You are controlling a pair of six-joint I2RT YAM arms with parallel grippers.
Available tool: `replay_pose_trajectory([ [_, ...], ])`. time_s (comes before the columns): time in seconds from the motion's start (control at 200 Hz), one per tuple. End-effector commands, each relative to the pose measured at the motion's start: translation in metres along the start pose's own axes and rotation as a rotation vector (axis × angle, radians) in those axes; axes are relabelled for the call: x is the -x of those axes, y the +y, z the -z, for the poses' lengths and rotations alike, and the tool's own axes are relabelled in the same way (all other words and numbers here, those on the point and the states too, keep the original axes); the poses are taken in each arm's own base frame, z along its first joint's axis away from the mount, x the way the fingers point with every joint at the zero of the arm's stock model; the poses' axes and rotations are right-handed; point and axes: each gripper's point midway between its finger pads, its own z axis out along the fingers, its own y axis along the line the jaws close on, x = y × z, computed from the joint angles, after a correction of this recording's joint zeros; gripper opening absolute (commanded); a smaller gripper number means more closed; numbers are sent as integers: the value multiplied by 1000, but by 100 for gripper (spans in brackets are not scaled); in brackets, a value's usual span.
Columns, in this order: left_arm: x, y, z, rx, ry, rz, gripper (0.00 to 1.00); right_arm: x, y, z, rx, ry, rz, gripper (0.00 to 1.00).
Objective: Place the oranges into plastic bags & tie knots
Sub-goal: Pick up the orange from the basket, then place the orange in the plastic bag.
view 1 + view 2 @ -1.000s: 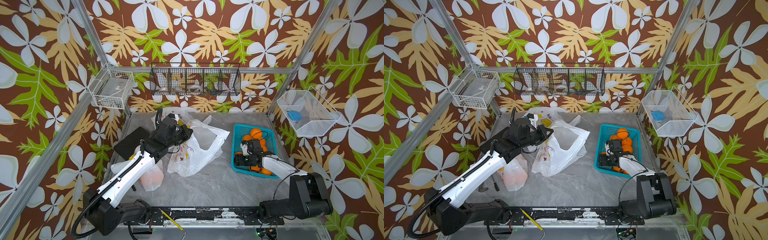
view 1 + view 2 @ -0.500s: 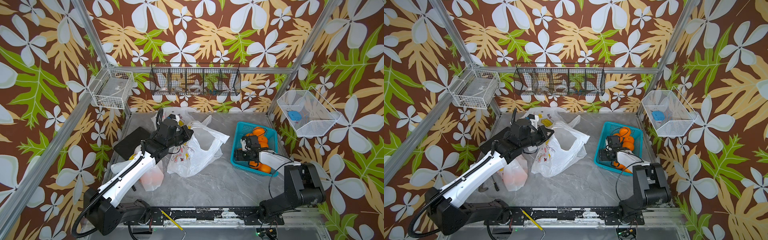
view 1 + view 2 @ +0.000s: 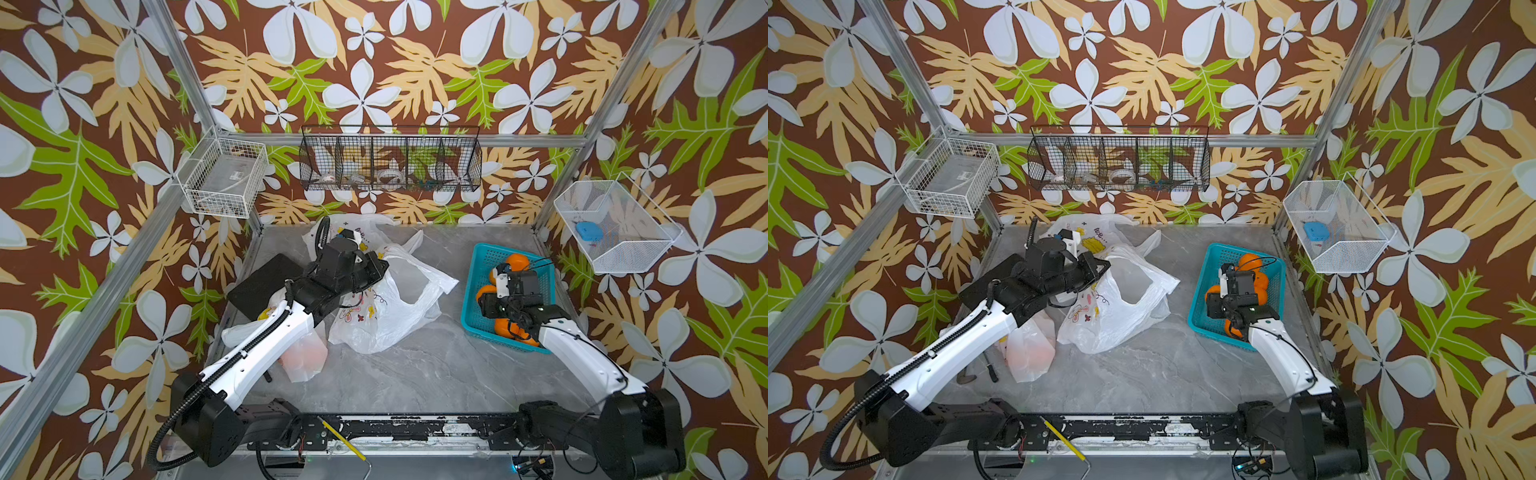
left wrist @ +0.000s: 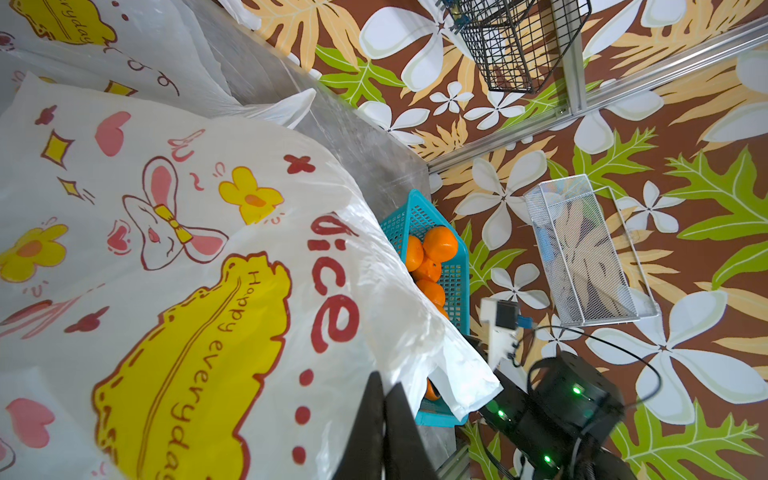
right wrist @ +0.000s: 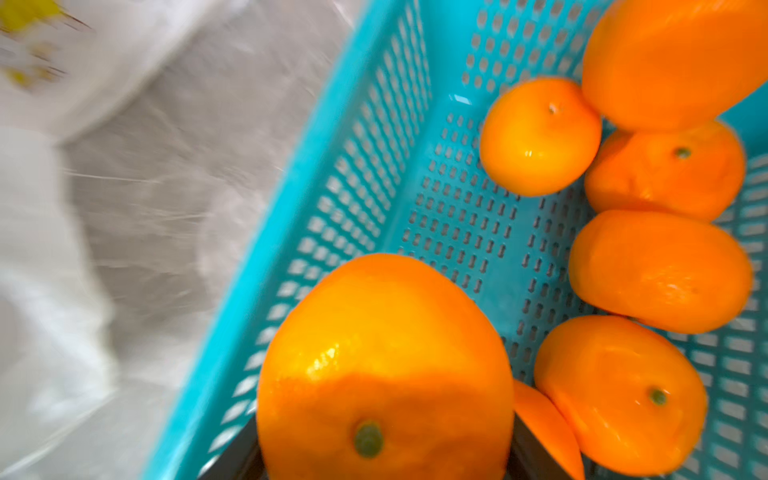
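Fetching: right claw pinching a mandarin in the teal basket, left claw pinching the printed bag; next, carry leftward.

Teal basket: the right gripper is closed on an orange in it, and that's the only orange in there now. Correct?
Not the only one. The right wrist view shows the right gripper closed on one orange in the teal basket, as you say, but at least five other oranges lie beside it on the basket floor.
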Motion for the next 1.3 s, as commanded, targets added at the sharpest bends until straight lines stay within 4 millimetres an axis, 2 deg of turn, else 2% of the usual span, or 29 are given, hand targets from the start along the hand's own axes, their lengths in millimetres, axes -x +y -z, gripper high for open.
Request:
replay_pose_trajectory([
  [0.0, 2, -7, -2, -24, -8, -10, 0, 5, 34, 36, 179, -25, -21, 60],
  [0.215, -1, -6, -8, -22, 2, -18, 0, 55, 102, 135, 437, -268, 26, 60],
  [0.3, -3, -6, -9, -23, 10, -24, 0, 64, 134, 153, 541, -288, 57, 60],
  [0.405, -6, -8, -8, -27, 16, -29, 0, 63, 178, 157, 638, -285, 112, 60],
  [0.47, -8, -10, -7, -32, 19, -35, 0, 58, 204, 147, 671, -263, 147, 60],
  [0.541, -10, -12, -5, -42, 25, -43, 0, 54, 223, 131, 694, -230, 160, 61],
  [0.741, -18, -22, 3, -81, 56, -73, 0, 62, 224, 70, 549, -212, 179, 62],
  [0.926, -31, -32, 10, -121, 85, -84, 0, 62, 234, 28, 508, -171, 216, 72],
  [1.036, -35, -28, 8, -128, 89, -61, 0, 59, 249, 13, 558, -143, 218, 79],
  [1.146, -34, -21, 7, -120, 62, -21, 0, 42, 256, -1, 583, -55, 228, 81],
  [1.221, -34, -17, 5, -120, 52, -3, 0, 41, 251, 1, 568, -54, 230, 85],
  [1.296, -35, -14, 2, -115, 50, 2, 0, 45, 247, 13, 563, -72, 230, 85],
])
